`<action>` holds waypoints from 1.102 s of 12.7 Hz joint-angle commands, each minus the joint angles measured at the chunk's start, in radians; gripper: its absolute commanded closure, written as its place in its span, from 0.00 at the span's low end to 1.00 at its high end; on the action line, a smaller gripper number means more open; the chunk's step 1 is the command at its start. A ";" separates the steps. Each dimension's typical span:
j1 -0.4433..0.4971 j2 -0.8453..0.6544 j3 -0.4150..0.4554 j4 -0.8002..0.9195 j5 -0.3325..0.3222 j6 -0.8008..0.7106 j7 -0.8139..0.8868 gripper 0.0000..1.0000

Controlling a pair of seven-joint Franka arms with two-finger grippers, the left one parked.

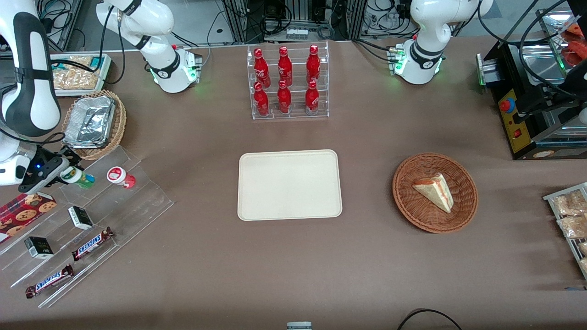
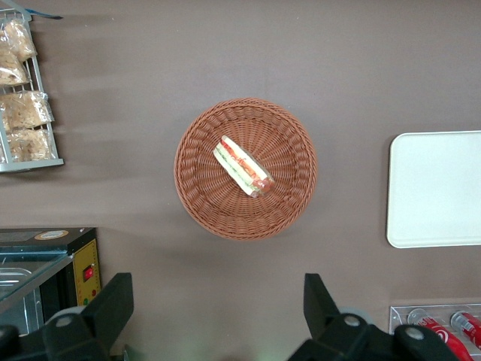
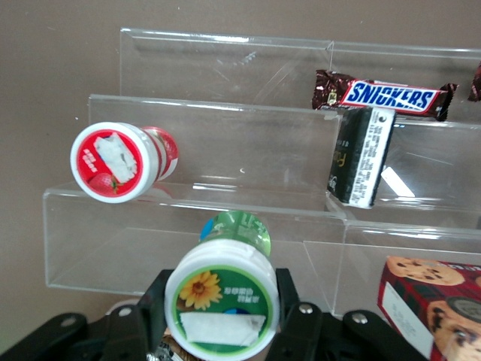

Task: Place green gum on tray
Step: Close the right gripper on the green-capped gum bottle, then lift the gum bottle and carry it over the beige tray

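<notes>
The right arm reaches low over the clear stepped shelf at its end of the bench. Its gripper grasps the green gum, fingers clenched on both sides of the white lid. The gum stands upright beside the red gum. The tray sits well apart, mid-bench.

The brown desk carries a clear stepped stand under the tool, the foil-filled wicker basket just beside it, the cream tray well apart toward the parked arm's end, then a sandwich basket and bottle rack.
</notes>
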 commanded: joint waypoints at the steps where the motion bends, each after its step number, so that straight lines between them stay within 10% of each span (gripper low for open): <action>1: 0.003 -0.016 0.011 0.094 -0.007 -0.122 0.000 1.00; 14: 0.416 0.035 0.036 0.162 0.081 -0.219 0.734 1.00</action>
